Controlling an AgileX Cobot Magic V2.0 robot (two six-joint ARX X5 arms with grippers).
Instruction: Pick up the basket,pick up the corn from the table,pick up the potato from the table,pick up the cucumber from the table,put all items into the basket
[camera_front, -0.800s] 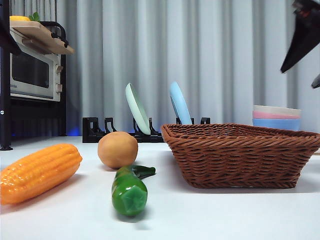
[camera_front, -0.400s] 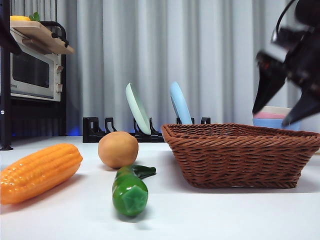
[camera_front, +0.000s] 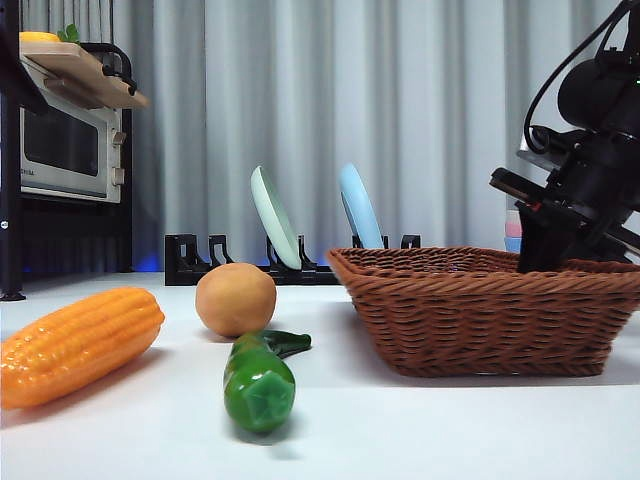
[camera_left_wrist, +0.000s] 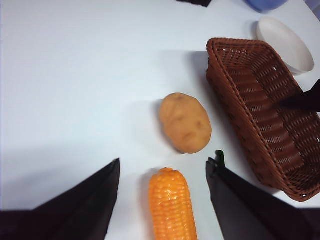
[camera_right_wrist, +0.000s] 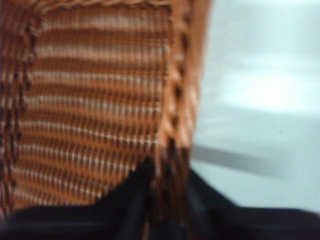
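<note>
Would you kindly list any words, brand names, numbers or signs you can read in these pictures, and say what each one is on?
Microwave oven: a small dark brand mark at the lower left of its door, too small and blurred to read.
No text shows on the basket, the corn, the potato, the cucumber, the plates in the rack or the stacked bowls.

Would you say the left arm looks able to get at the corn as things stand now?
Probably yes. The left end effector hangs open above the corn, which lies bare on the table, apart from the potato; nothing covers it.
</note>
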